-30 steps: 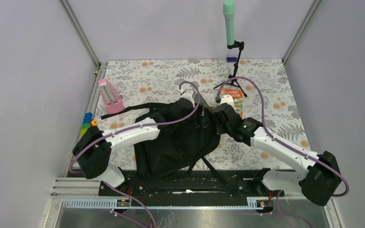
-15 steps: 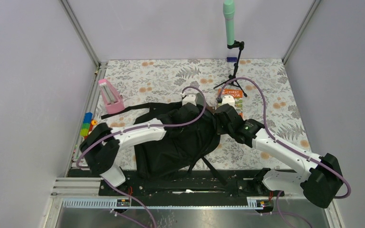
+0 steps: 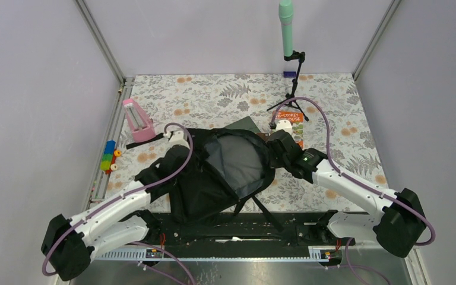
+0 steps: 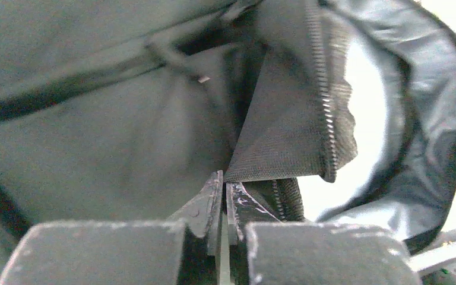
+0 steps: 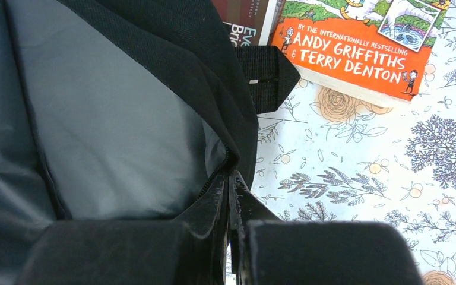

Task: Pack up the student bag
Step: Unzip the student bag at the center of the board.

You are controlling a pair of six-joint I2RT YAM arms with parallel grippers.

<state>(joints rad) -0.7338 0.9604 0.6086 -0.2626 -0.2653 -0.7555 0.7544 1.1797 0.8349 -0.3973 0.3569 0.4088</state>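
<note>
The student bag (image 3: 214,184) is a large black backpack lying in the middle of the table, its mouth held wide so the grey lining (image 3: 237,157) shows. At the left rim of the opening, my left gripper (image 3: 189,144) is shut on the fabric; the left wrist view shows its tips (image 4: 224,184) pinching a woven edge beside the zipper (image 4: 326,113). My right gripper (image 3: 269,148) is shut on the opposite, right rim. Seen from the right wrist, those jaws (image 5: 230,178) clamp the zipper seam of the bag (image 5: 113,119).
An orange book (image 3: 292,122) (image 5: 356,47) lies just beyond the right gripper, with a dark-covered book (image 5: 243,18) beside it. A dark green flat book (image 3: 243,124) lies behind the bag. A pink metronome (image 3: 136,119), coloured blocks (image 3: 110,157) and a green microphone on a stand (image 3: 285,24) are also on the table.
The left gripper shut on the bag's rim and pulled back to the left, spreading the opening and baring the grey lining. The right gripper kept its hold in place.
</note>
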